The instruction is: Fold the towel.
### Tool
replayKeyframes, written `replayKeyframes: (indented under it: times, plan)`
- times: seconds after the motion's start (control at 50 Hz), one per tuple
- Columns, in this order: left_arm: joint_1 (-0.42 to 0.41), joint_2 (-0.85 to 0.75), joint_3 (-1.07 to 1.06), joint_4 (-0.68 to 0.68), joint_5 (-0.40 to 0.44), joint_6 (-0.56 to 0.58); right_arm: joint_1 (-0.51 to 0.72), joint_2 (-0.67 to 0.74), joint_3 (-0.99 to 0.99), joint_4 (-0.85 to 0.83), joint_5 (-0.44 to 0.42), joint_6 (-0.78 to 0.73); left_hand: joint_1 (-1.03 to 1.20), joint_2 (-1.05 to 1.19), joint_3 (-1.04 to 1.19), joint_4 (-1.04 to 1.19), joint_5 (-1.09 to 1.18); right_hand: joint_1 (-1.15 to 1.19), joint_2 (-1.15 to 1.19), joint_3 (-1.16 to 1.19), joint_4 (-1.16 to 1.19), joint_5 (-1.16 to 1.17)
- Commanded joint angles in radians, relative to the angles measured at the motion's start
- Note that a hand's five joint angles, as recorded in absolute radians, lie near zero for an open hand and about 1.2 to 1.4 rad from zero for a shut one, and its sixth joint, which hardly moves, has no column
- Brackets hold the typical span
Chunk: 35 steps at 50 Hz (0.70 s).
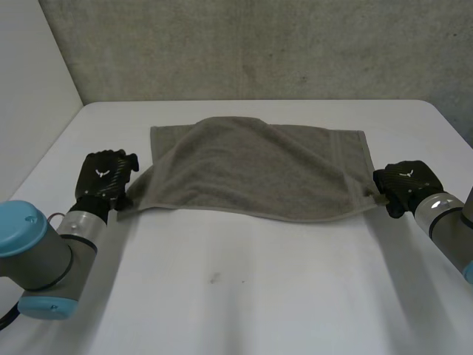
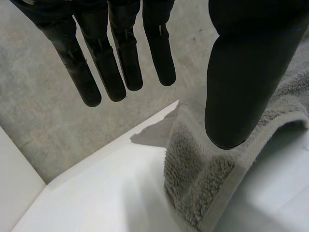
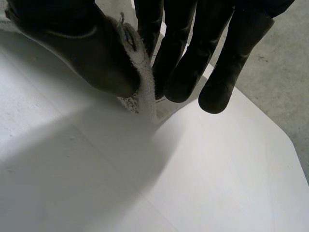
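Note:
A grey-brown towel [image 1: 251, 170] lies spread across the white table [image 1: 259, 296], its front edge raised and drawn partway over the back part. My left hand [image 1: 103, 177] is at the towel's front left corner. In the left wrist view its fingers [image 2: 116, 72] are straight and apart from the thumb, and the towel [image 2: 193, 183] lies under the thumb, not pinched. My right hand [image 1: 405, 185] is at the front right corner. There its thumb [image 3: 82, 48] and fingers pinch the towel's edge [image 3: 142, 92] just above the table.
A grey wall [image 1: 259, 44] rises behind the table's far edge, and a pale wall [image 1: 29, 74] stands at the left. Bare table stretches between the towel and the near edge.

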Motion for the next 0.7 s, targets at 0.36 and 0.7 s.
replayKeyframes:
  times: [0.36,0.7]
  plan:
    - [-0.020,-0.039,0.020,-0.014,0.027,-0.001,0.001,0.021,-0.001,-0.004,0.000,-0.008,0.082,0.085,0.084,0.084,0.088,0.048,0.058,0.060,0.048,0.052]
    - [-0.061,-0.152,0.151,-0.083,0.024,0.002,0.001,0.037,-0.004,-0.004,0.002,-0.010,0.088,0.091,0.090,0.090,0.094,0.048,0.058,0.060,0.048,0.052]
